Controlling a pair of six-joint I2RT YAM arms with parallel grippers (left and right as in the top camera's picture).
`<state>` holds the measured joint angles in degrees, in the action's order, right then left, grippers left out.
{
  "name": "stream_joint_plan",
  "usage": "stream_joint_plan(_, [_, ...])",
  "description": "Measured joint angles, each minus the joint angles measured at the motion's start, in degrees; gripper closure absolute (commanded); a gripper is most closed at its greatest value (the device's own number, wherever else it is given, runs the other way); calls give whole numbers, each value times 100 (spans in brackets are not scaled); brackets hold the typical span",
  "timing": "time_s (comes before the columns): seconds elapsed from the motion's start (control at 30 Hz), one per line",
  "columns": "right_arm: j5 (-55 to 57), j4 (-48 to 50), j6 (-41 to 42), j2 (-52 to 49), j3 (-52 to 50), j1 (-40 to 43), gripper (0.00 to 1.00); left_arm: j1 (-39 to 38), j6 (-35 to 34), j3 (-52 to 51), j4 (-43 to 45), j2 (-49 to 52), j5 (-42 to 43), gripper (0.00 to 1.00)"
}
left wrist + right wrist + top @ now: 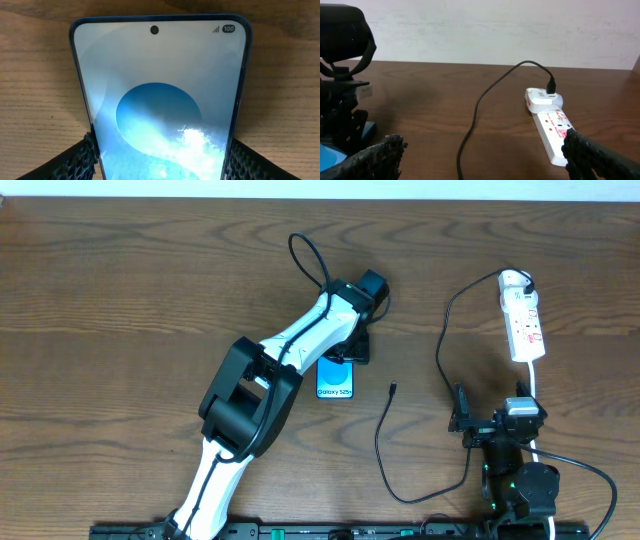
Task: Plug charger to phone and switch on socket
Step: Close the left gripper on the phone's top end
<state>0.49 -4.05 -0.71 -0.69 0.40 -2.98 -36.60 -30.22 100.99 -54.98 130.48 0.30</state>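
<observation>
Left end effector [338, 358] grips the phone [335, 383]; right end effector [482, 150] gapes wide.

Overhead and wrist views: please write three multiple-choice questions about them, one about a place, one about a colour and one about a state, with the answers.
1. Where does the charger's free plug lie?
A. on the table, between phone and socket
B. hanging over the table edge
C. inserted in the phone

2. What colour is the socket's body?
A. black
B. white
C. blue

3. How does the right gripper stand?
A. shut on the charger
B. shut on nothing
C. open, gripping nothing

Answers:
1 A: the plug rests on bare wood beside the phone.
2 B: the strip is white with red markings.
3 C: its jaws stand wide apart and clamp nothing.
</observation>
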Motion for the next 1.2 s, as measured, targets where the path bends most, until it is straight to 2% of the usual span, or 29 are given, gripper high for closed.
stream_joint_plan(0.4, [2, 0, 0, 0, 0, 0, 1, 7, -48, -4, 280, 0, 2, 23])
stream_joint_plan(0.57, [0, 0, 0, 0, 0, 0, 1, 15, -105, -22, 367, 2, 120, 0])
stream_joint_plan(0.6, [0, 0, 2, 0, 0, 0, 1, 15, -111, -24, 382, 2, 173, 2])
stream_joint_plan(1.2, [0, 0, 0, 0, 0, 0, 1, 31, -109, -24, 260, 2, 363, 2])
